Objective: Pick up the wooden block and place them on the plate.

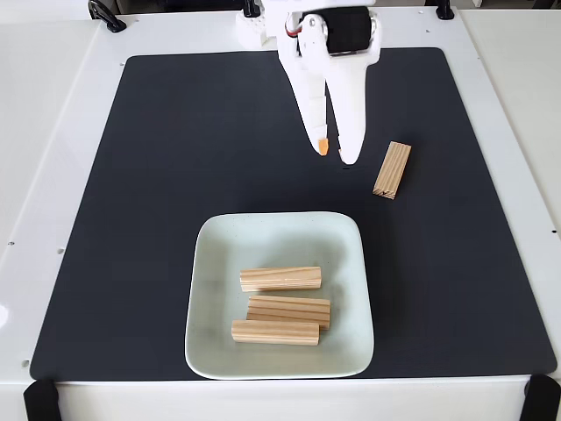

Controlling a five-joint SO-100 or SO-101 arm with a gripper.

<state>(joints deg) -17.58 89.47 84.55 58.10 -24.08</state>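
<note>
Three wooden blocks (280,305) lay on plate (206,289), lower centre | fourth block (392,170) on mat (158,175), right of centre | gripper (335,153) beside it, jaws slightly parted, empty | risk: tip nudging the angled block askew.

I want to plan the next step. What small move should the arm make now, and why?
Probably shift the gripper right, over the loose block, and lower. Three blocks already lie on the plate; this one is still on the mat, beside the empty fingers.
</note>
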